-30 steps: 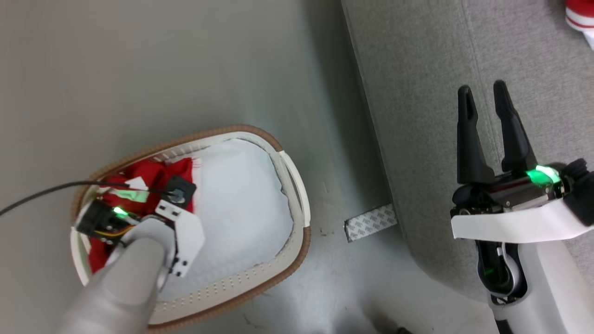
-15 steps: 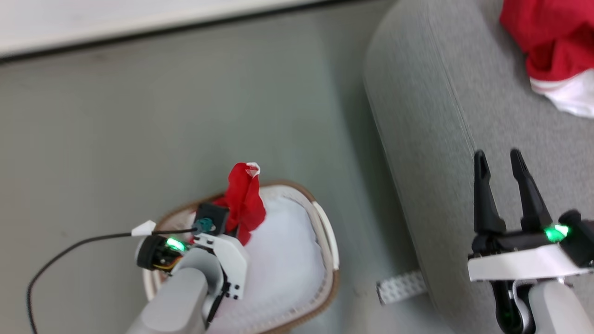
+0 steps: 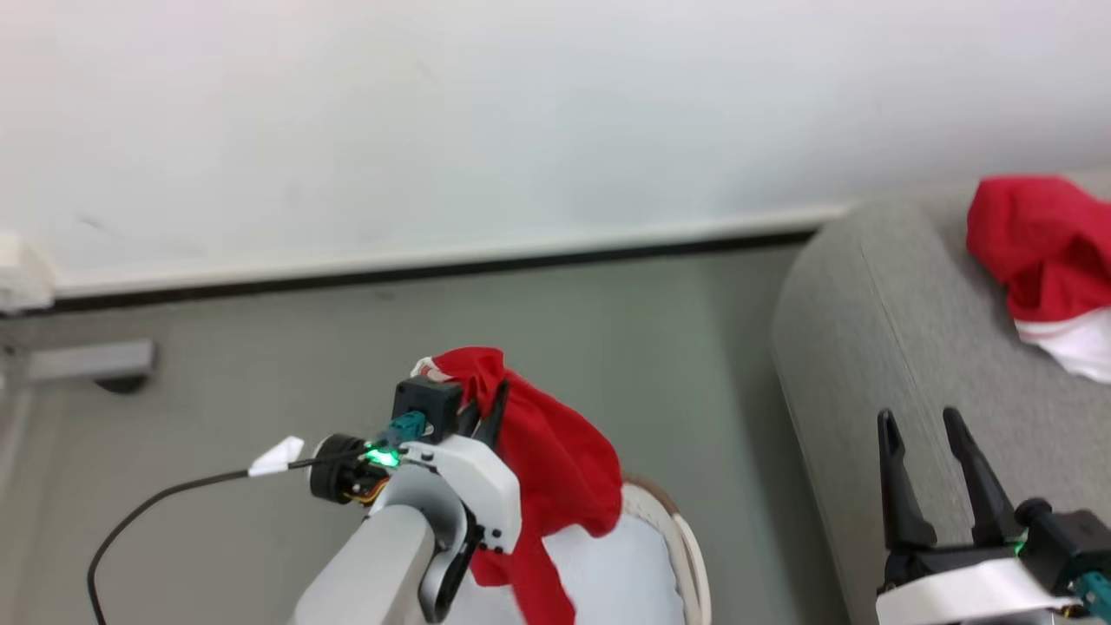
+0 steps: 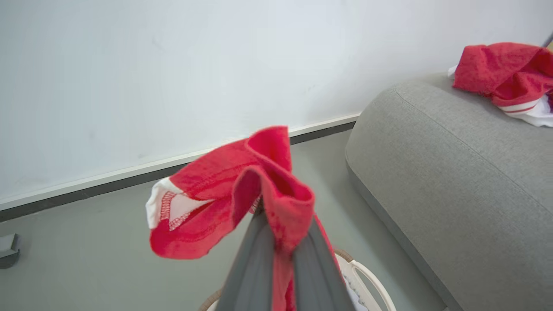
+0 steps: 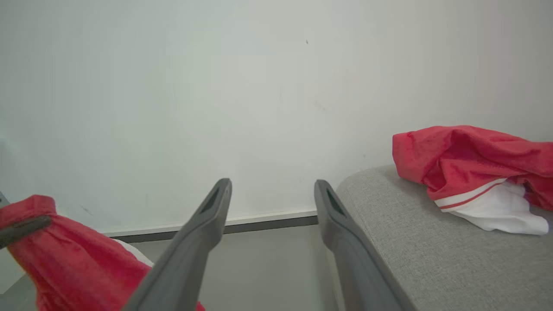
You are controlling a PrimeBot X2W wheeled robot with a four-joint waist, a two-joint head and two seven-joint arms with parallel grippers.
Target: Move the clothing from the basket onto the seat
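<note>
Pinching the clothing shut, the left tool has risen higher above the basket.

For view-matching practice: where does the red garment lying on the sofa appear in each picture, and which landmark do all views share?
Head view: garment at right edge, upper half.
Left wrist view: garment in top right corner.
Right wrist view: garment at right, mid-height.
Shared landmark: the sofa under it, its rounded end by the dark skirting.
</note>
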